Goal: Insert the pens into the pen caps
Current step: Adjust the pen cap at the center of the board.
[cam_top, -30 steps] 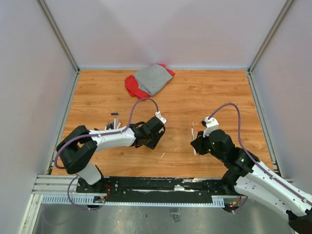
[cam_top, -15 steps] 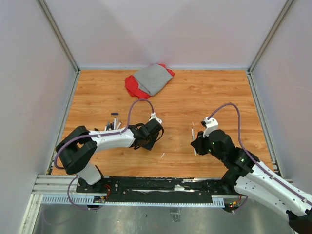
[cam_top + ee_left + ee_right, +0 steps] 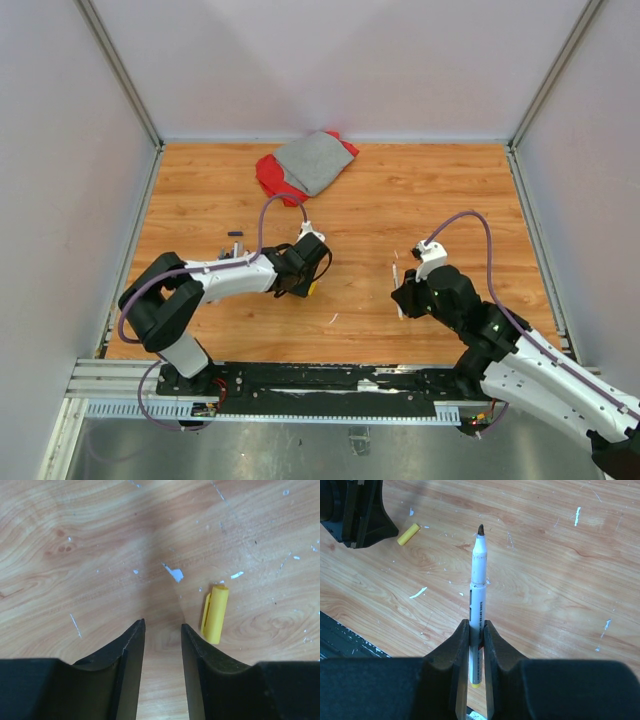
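A yellow pen cap (image 3: 215, 613) lies flat on the wooden floor, just outside the right finger of my left gripper (image 3: 162, 625), which is open and empty with bare wood between its jaws. In the top view the cap (image 3: 311, 290) shows beside the left gripper (image 3: 302, 281). My right gripper (image 3: 477, 625) is shut on a white-barrelled pen (image 3: 478, 575) with a yellow rear end and a bare dark tip pointing away. In the top view the right gripper (image 3: 404, 293) holds it right of centre. The cap (image 3: 408, 534) lies to its far left.
Several more pens and dark caps lie in a small pile (image 3: 230, 257) behind the left forearm, with one black cap (image 3: 235, 234) apart. A red and grey cloth (image 3: 305, 165) lies at the back. Small white scraps (image 3: 333, 319) dot the floor.
My left gripper has shifted a little left and back, and the yellow cap now shows on the floor beside it. The right arm and its pen have not moved.
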